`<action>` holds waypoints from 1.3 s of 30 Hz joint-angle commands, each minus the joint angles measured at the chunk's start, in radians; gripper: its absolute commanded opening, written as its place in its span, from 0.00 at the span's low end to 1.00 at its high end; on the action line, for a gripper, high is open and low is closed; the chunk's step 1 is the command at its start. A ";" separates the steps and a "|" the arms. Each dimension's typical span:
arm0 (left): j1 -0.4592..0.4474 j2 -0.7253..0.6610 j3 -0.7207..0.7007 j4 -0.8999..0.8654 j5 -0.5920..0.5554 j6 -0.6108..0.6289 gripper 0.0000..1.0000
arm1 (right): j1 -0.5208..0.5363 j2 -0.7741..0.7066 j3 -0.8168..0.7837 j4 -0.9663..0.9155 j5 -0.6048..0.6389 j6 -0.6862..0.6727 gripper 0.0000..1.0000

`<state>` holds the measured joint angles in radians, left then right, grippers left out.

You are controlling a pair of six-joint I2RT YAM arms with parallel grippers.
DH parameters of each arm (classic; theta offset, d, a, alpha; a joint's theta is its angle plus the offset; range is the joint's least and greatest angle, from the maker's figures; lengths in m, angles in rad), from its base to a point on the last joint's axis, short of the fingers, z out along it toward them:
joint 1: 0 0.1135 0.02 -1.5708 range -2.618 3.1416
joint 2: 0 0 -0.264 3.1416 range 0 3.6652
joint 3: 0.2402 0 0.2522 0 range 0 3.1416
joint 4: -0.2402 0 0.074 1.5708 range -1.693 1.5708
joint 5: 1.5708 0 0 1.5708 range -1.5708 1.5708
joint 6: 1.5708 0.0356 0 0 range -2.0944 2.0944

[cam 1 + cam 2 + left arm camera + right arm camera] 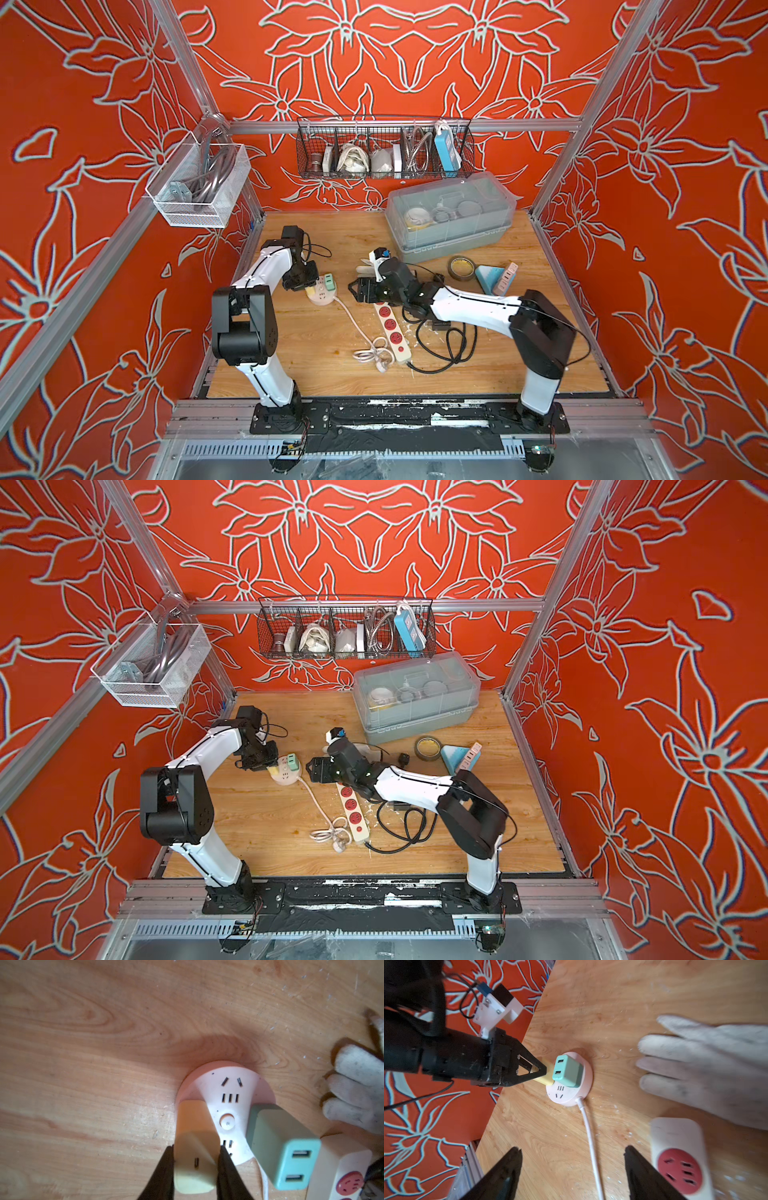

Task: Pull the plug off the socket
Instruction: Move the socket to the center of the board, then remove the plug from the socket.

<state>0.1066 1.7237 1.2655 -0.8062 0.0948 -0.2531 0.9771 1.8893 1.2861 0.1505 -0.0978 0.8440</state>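
Wooden tabletop (316, 345), enclosed by red floral walls (83, 124); positions are given from the round pink socket (322, 293). Nearer the robot bases than the socket: white cord (353, 320), running from the socket's side to a loose coil; beside the coil, a cream power strip (392, 332) with red outlets and a looped black cable (449, 357). On the socket: yellow plug (195, 1159), standing on the top face next to a green USB charger (280, 1147) that is also plugged in. Left gripper (196, 1147): fingers pressed against two opposite sides of the yellow plug, pinching it; the plug leans in the right wrist view, and whether its pins are fully seated is hard to judge. Right gripper (573, 1148): jaws spread wide, holding nothing, hovering just beside the socket above the cord. Beyond the right gripper from the socket: soiled white glove (716, 1068), flat on the wood. Farther from the socket: tape roll (461, 268); grey lidded box (451, 220); black wire basket (303, 158) on the back rail.
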 commanded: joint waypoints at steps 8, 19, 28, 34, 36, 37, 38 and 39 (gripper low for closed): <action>0.067 -0.024 -0.026 -0.083 0.163 -0.056 0.12 | 0.046 0.273 0.236 0.033 -0.005 0.046 0.73; 0.096 -0.003 -0.037 -0.074 0.244 -0.048 0.11 | 0.049 0.414 0.326 0.095 0.017 0.109 0.80; 0.118 0.002 -0.040 -0.071 0.288 -0.047 0.11 | 0.049 0.485 0.360 0.149 -0.010 0.132 0.78; 0.119 0.002 -0.048 -0.063 0.290 -0.045 0.10 | 0.049 0.510 0.358 0.228 -0.012 0.171 0.71; 0.119 0.002 -0.055 -0.056 0.287 -0.044 0.09 | 0.050 0.511 0.352 0.256 -0.005 0.186 0.65; 0.119 0.003 -0.058 -0.054 0.285 -0.043 0.09 | 0.051 0.512 0.349 0.270 -0.003 0.194 0.61; 0.120 0.005 -0.062 -0.053 0.284 -0.044 0.08 | 0.051 0.513 0.345 0.280 0.001 0.204 0.57; 0.119 0.005 -0.064 -0.049 0.283 -0.044 0.08 | 0.051 0.513 0.341 0.291 0.002 0.212 0.53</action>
<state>0.2268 1.7130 1.2282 -0.8253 0.3340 -0.2897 1.0195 2.3829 1.6234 0.3473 -0.1028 1.0122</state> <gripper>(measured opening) 0.282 0.554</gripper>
